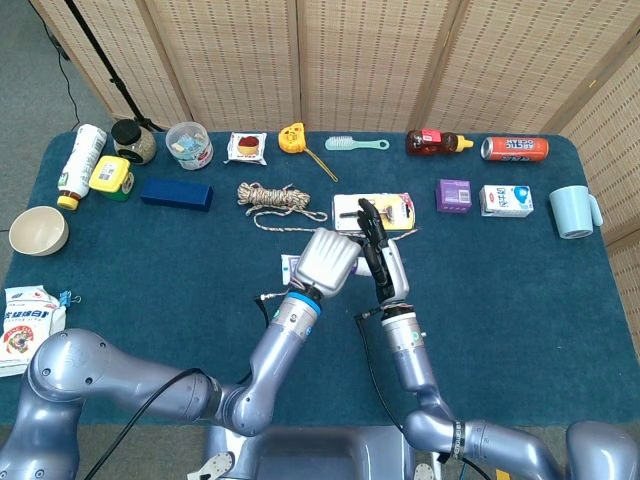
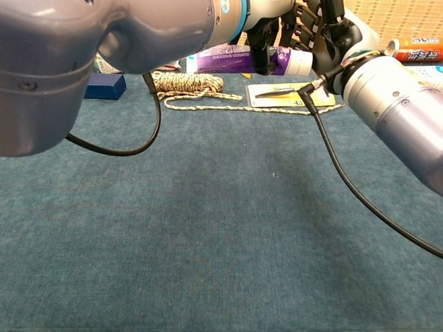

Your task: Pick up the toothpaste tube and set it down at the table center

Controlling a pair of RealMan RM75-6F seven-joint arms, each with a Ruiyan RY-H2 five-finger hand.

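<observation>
Toothpaste tube hangs lifted above the table, about midway between its side edges, gripped from above by the left hand, whose fingers curl around its purple body. Right hand sits close beside the cap end; whether it grips, I cannot tell. Pickup looks done; lowering and release remain.

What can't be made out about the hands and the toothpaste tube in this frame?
- Head view: the left hand covers most of the toothpaste tube; only its ends show.
- Chest view: the top edge cuts off both hands, so the grip on the tube is unclear.
- Right hand: contact with the tube cannot be told.
</observation>
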